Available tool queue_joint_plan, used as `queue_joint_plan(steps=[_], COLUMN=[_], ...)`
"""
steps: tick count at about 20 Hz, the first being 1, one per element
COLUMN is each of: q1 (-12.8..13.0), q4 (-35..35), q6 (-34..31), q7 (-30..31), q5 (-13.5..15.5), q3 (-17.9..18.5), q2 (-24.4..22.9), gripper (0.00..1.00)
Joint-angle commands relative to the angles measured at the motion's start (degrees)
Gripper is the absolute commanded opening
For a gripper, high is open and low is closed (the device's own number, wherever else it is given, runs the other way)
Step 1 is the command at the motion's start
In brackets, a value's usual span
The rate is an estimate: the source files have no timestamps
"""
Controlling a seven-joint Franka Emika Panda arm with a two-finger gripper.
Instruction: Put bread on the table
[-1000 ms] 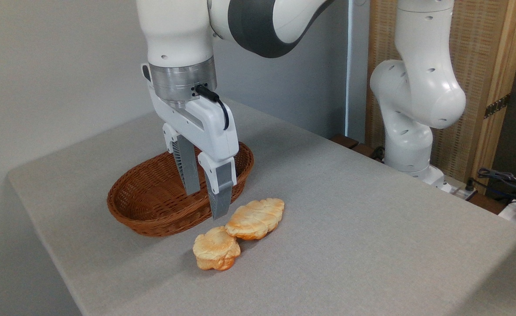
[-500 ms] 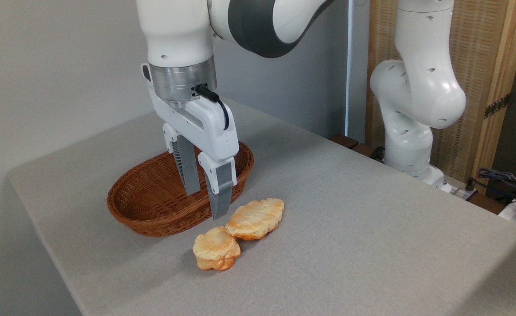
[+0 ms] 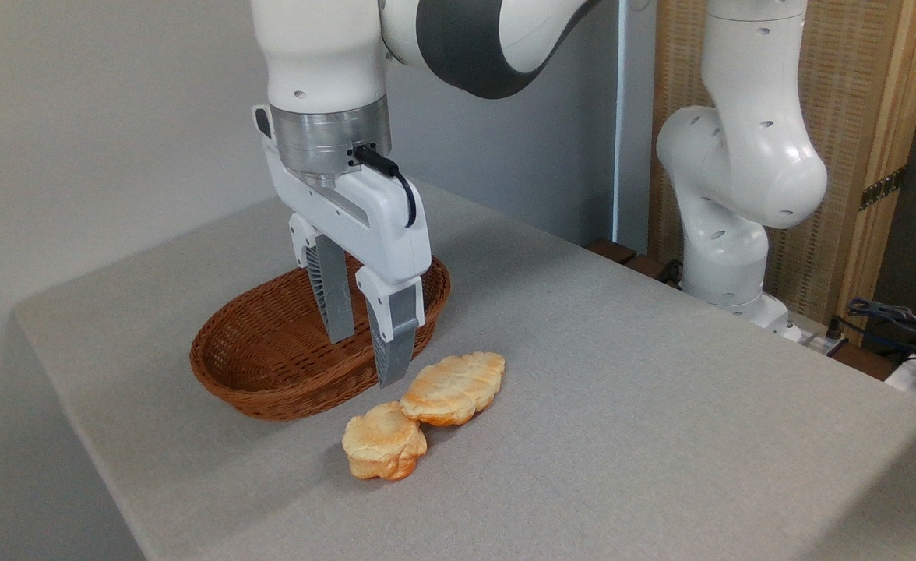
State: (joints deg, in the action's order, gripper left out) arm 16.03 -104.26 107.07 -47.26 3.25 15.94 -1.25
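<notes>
The bread [image 3: 453, 387], an elongated golden-brown loaf with a ridged top, lies on the grey table [image 3: 660, 405] just right of the basket. A smaller round bun [image 3: 384, 450] touches its near-left end. My gripper [image 3: 364, 360] hangs open above the basket's near rim, a little up and left of the bread, with nothing between its grey fingers [image 3: 396, 343].
The brown wicker basket [image 3: 263, 366] sits at the table's left, empty where visible. The arm's white base [image 3: 727, 234] stands behind the table's far right edge. Cables [image 3: 894, 319] lie at the far right. A wall runs behind the table.
The gripper has shifted slightly to the right and risen a touch, still open. The bread and bun have not moved.
</notes>
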Motion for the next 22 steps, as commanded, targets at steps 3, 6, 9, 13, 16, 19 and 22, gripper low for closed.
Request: queue_joint_plan(steps=[3, 6, 9, 13, 16, 19, 22], q1=[0.2, 0.1, 0.1, 0.1, 0.1, 0.1, 0.1], q4=[0.1, 0.1, 0.1, 0.1, 0.1, 0.1, 0.1], q6=[-1.3, -1.7, -1.8, -1.8, -1.8, -1.8, -3.5], q7=[0.0, 0.0, -0.1, 0.0, -0.1, -0.1, -0.1], q5=[1.1, 1.1, 1.1, 1.1, 1.0, 1.1, 1.1], q3=[0.2, 0.1, 0.3, 0.3, 0.3, 0.2, 0.2], q2=[-0.6, -0.6, -0.9, -0.9, -0.9, -0.9, -1.6], gripper=[1.00, 1.00, 1.00, 1.00, 1.00, 1.00, 1.00])
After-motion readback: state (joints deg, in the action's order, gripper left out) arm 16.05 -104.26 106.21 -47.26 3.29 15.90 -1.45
